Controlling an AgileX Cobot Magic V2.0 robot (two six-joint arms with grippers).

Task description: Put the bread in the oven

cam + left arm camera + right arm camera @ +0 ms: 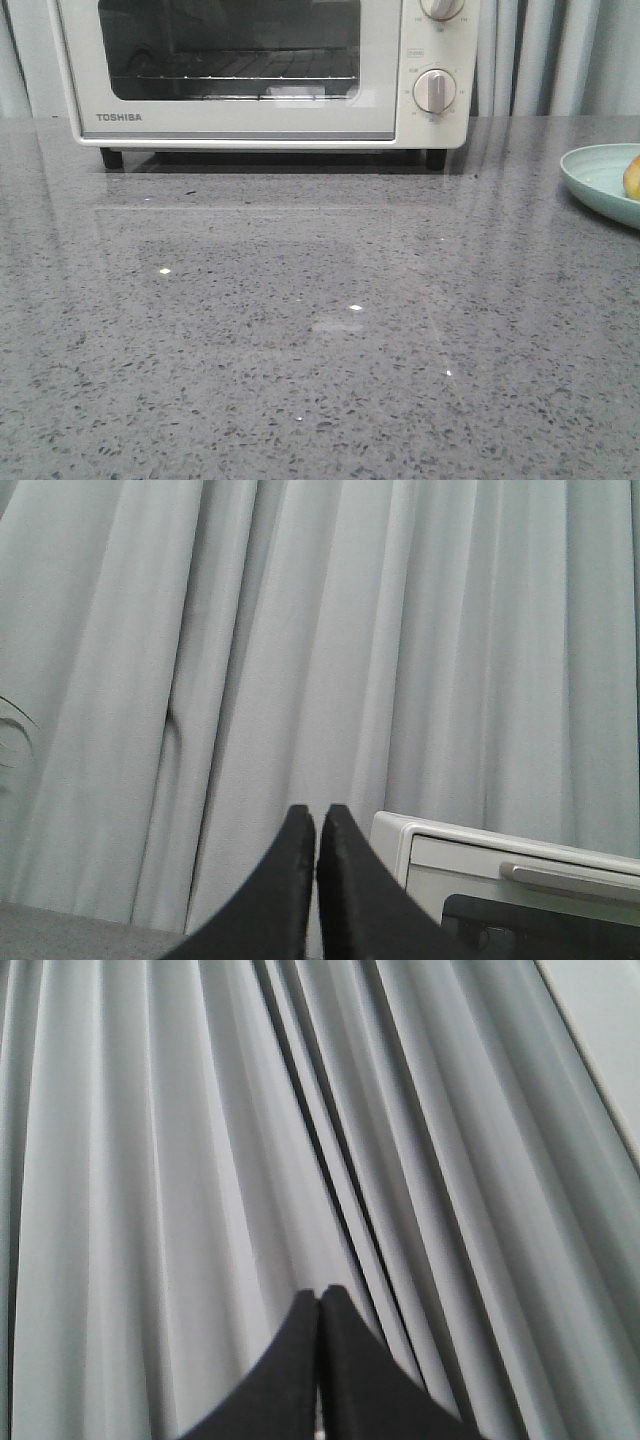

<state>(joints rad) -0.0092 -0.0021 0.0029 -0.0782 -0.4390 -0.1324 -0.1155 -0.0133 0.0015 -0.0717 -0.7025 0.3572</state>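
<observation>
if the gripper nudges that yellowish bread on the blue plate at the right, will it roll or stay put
Hard to judge: only a rounded sliver of the bread shows at the frame edge. That curved side suggests it might rock or roll a little. The plate has a raised rim, which would probably stop it. The plate itself may slide, since the countertop looks glossy.

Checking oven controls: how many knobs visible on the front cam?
2, both on the oven's right panel: upper knob cut off by the frame edge, lower knob fully visible below it. More could sit above frame.
</observation>
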